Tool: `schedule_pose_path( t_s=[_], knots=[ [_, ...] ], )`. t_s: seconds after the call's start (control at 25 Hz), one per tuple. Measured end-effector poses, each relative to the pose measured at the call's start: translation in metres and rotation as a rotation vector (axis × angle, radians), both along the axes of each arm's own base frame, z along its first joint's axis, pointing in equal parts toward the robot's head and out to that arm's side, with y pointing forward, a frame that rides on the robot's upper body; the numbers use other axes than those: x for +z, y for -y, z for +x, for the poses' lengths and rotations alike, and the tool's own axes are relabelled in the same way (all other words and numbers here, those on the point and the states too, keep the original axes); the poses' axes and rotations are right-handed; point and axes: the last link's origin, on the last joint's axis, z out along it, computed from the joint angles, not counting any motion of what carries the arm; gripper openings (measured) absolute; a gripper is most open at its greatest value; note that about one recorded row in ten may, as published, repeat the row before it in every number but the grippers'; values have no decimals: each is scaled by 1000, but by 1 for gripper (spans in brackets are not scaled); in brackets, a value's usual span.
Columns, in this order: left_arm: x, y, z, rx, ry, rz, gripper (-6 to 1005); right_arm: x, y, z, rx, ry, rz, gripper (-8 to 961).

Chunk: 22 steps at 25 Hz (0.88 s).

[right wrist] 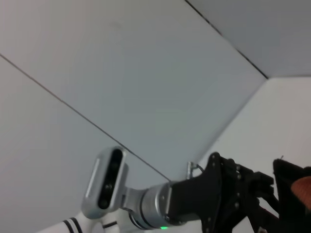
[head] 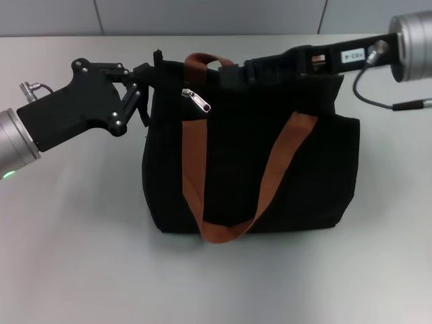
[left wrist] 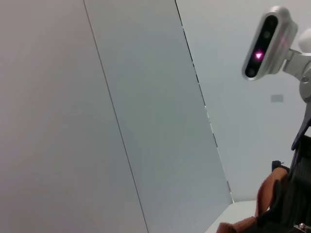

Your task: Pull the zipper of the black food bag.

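The black food bag (head: 317, 182) stands upright mid-table, its brown-orange front strap (head: 192, 169) hanging in a loop down its face. The silver zipper (head: 198, 100) pull lies near the bag's top left, on the front side. My left gripper (head: 150, 79) is at the bag's top left corner, shut on the fabric edge there. In the right wrist view it shows as the left gripper (right wrist: 265, 194) against the bag's corner (right wrist: 291, 182). My right gripper (head: 233, 69) reaches in from the right along the bag's top edge, ending beside the rear strap (head: 202, 59), right of the zipper.
The bag sits on a pale grey table (head: 81, 256) with open surface in front and on both sides. A black cable (head: 364, 91) loops under the right wrist. A panelled wall (head: 202, 17) runs behind the table.
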Motion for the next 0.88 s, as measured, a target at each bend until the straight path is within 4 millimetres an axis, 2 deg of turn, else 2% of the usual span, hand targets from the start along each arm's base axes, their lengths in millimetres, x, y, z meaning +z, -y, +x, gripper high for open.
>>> schedule_pose_path(
  t_s=[0.52, 0.88],
  knots=[
    [-2, 1, 0, 4, 11, -6, 27, -9, -9, -15, -7, 117, -46, 708],
    [-2, 2, 1, 5, 19, -15, 27, -17, -17, -21, 26, 212, -9, 518]
  ],
)
